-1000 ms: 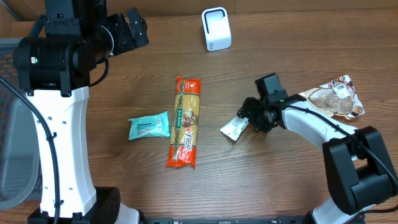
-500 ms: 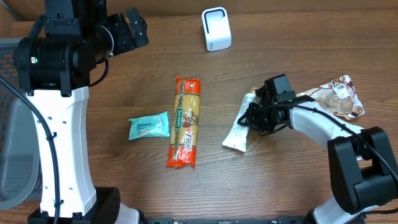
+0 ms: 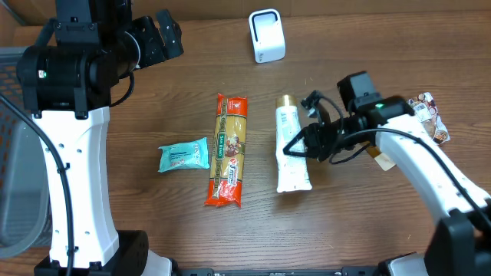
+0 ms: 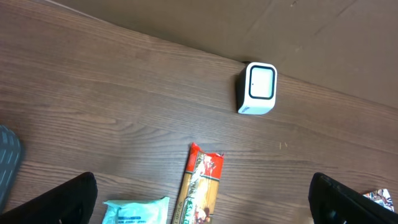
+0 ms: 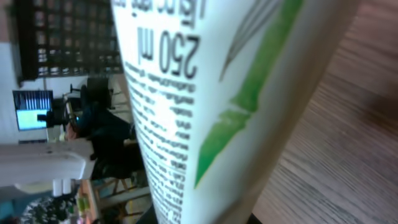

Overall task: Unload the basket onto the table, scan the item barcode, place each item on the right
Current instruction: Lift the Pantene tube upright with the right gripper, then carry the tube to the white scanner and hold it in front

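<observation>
My right gripper (image 3: 308, 144) is shut on a white tube (image 3: 293, 150) with green print and a gold cap (image 3: 286, 101). The tube hangs lengthwise over the table, right of centre. In the right wrist view the tube (image 5: 217, 93) fills the frame, its printed side and "250 ml" facing the camera; no barcode shows there. The white scanner (image 3: 266, 35) stands at the back of the table, also seen in the left wrist view as the scanner (image 4: 257, 89). My left gripper (image 3: 166, 34) stays high at the back left, open and empty, its fingertips (image 4: 62, 200) wide apart.
A long orange pasta pack (image 3: 229, 150) lies mid-table, with a teal packet (image 3: 184, 156) to its left. A snack bag (image 3: 426, 113) lies at the right edge, partly behind my right arm. A grey bin (image 3: 9, 153) sits off the left side.
My right gripper has shut on the tube and raised it, swinging it left and back so it now shows at full length. The left arm has not moved.
</observation>
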Tool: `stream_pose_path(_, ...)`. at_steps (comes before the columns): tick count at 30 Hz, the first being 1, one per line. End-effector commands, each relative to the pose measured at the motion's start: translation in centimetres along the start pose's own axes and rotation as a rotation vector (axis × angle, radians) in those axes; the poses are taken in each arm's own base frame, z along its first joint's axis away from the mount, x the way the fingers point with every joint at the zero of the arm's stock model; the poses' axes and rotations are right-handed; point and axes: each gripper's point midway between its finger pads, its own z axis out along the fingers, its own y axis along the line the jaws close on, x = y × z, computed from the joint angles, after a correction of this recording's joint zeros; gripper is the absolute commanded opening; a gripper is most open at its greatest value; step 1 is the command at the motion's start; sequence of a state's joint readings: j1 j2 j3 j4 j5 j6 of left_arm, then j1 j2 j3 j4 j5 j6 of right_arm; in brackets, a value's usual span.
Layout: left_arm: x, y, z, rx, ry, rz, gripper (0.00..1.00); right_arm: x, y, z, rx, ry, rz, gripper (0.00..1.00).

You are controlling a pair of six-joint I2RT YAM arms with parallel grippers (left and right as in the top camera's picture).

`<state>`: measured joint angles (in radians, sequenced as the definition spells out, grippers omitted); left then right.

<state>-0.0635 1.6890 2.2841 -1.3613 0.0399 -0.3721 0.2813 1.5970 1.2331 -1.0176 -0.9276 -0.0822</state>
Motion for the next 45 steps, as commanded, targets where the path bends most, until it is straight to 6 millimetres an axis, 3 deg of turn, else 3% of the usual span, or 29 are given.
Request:
stream_pose_path(1, -0.3, 0.1, 0.1, -0.006, -0.007, -0.019, 1.0, -1.9, 5.8, -3.6, -0.062, -0.102, -0.221, 0.06)
stream_pose_path(5, -0.3, 0.1, 0.1, -0.006, -0.007, -0.019, 0.99, -2.1, 8.3, -5.2, -0.062, -0.144, -0.286, 0.04)
stream_pose_path(8, -0.3, 0.1, 0.1, -0.006, -0.007, -0.019, 0.99, -2.7, 7.8, -5.7, 0.052, -0.175, -0.213, 0.04)
stream_pose_path(10, -0.3, 0.1, 0.1, -0.006, -0.007, -0.019, 1.0, -3.9, 6.9, -6.5, 0.183, -0.22, -0.119, 0.03)
stream_pose_path(14, -0.3, 0.1, 0.1, -0.006, -0.007, -0.019, 0.99, -6.2, 8.4, -8.2, 0.249, -0.271, -0.135, 0.03)
stream_pose_path(17, -0.3, 0.1, 0.1, -0.006, -0.007, -0.019, 1.0, -9.4, 8.5, -9.9, 0.373, -0.337, -0.145, 0.03)
stream_pose_path(20, -0.3, 0.1, 0.1, -0.006, -0.007, -0.019, 1.0, -13.2, 6.9, -11.2, 0.576, -0.414, -0.167, 0.04)
stream_pose_path(24, -0.3, 0.1, 0.1, -0.006, -0.007, -0.019, 1.0, -18.6, 2.8, -11.8, 0.875, -0.549, -0.193, 0.04)
stream_pose_path(28, -0.3, 0.1, 0.1, -0.006, -0.007, -0.019, 1.0, -22.0, -0.9, -9.9, 1.033, -0.525, -0.311, 0.04)
stream_pose_path(30, -0.3, 0.1, 0.1, -0.006, -0.007, -0.019, 1.0, -23.9, -3.7, -8.2, 1.147, -0.423, -0.493, 0.04)
stream_pose_path(33, -0.3, 0.1, 0.1, -0.006, -0.007, -0.019, 1.0, -26.2, -6.6, -8.2, 1.329, -0.377, -0.617, 0.04)
stream_pose_path(37, -0.3, 0.1, 0.1, -0.006, -0.007, -0.019, 0.99, -29.2, -8.4, -9.1, 1.523, -0.42, -0.691, 0.04)
stream_pose_path(42, -0.3, 0.1, 0.1, -0.006, -0.007, -0.019, 1.0, -31.3, -10.5, -8.5, 1.673, -0.39, -0.791, 0.04)
stream_pose_path(45, -0.3, 0.1, 0.1, -0.006, -0.007, -0.019, 1.0, -32.4, -12.4, -7.0, 1.706, -0.402, -0.818, 0.04)
